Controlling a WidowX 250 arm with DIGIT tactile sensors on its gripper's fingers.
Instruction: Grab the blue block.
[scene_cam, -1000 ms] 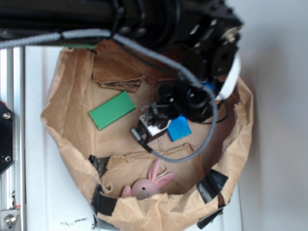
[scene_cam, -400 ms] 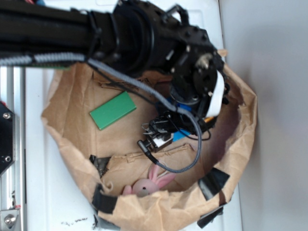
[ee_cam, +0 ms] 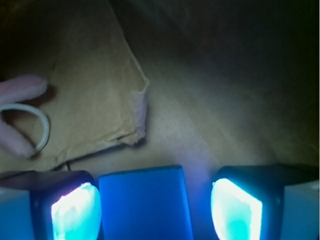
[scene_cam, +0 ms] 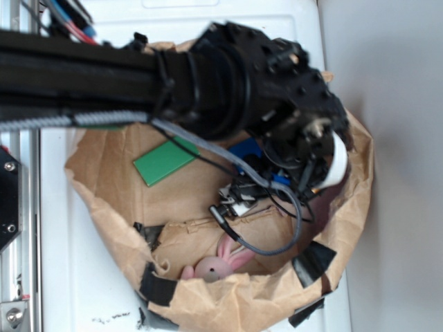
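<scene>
The blue block (ee_cam: 145, 205) lies flat on brown paper between my two glowing fingertips in the wrist view. My gripper (ee_cam: 155, 210) is open around it. The left fingertip (ee_cam: 75, 212) is right beside the block's edge, and a gap remains between the block and the right fingertip (ee_cam: 235, 210). In the exterior view the arm covers my gripper (scene_cam: 273, 188), and only a blue sliver of the block (scene_cam: 280, 181) shows under the wrist.
A green flat block (scene_cam: 165, 163) lies to the left inside the brown paper basin (scene_cam: 104, 207). A pink rabbit toy (scene_cam: 220, 264) sits near the front wall; its ears show in the wrist view (ee_cam: 20, 90). A torn paper flap (ee_cam: 90, 100) lies ahead.
The arm has lowered a little further onto the blue block, which was in plain sight a second ago and is now almost covered. The green block and rabbit have not moved.
</scene>
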